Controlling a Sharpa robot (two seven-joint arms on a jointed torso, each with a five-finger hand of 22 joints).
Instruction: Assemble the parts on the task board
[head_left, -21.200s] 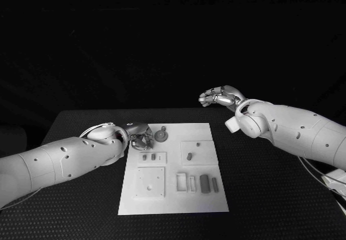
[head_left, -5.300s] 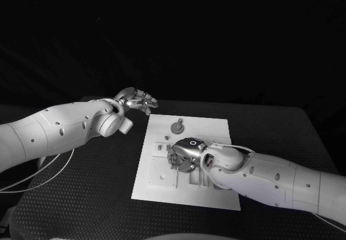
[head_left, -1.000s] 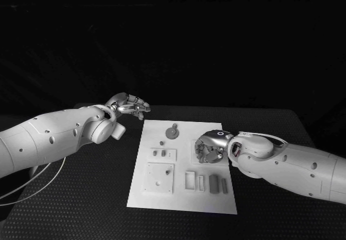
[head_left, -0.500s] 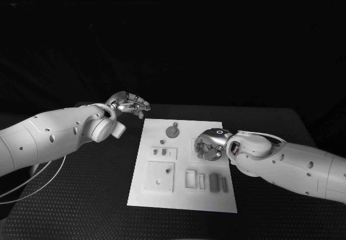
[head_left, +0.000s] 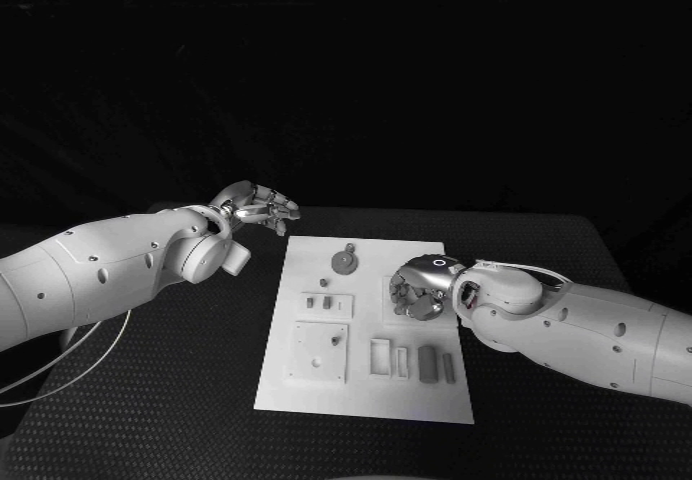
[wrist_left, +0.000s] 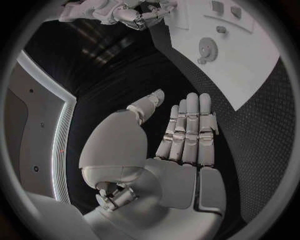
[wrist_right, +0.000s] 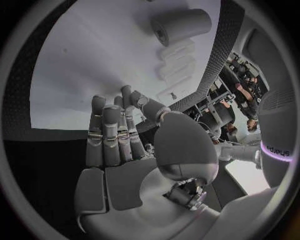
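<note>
The white task board (head_left: 368, 395) lies in the middle of the black table. A round grey part with a knob (head_left: 343, 262) sits near its far edge. Two small parts (head_left: 327, 303) stand in a block on the left, and two long dark parts (head_left: 438, 366) lie near the front right. My right hand (head_left: 417, 291) hovers over the board's right middle. In the right wrist view its fingers (wrist_right: 111, 132) are stretched out and hold a small peg, with a grey cylinder (wrist_right: 181, 24) lying beyond them. My left hand (head_left: 258, 210) hangs off the board's far left corner, its fingers (wrist_left: 190, 127) straight and empty.
A square plate (head_left: 319, 352) and two narrow slots (head_left: 389, 359) occupy the board's front half. Black table (head_left: 159, 380) surrounds the board on both sides. The left wrist view shows the board (wrist_left: 250, 75) with the round part (wrist_left: 207, 48) on it.
Over the last second my right hand has held still. The left hand has hardly moved.
</note>
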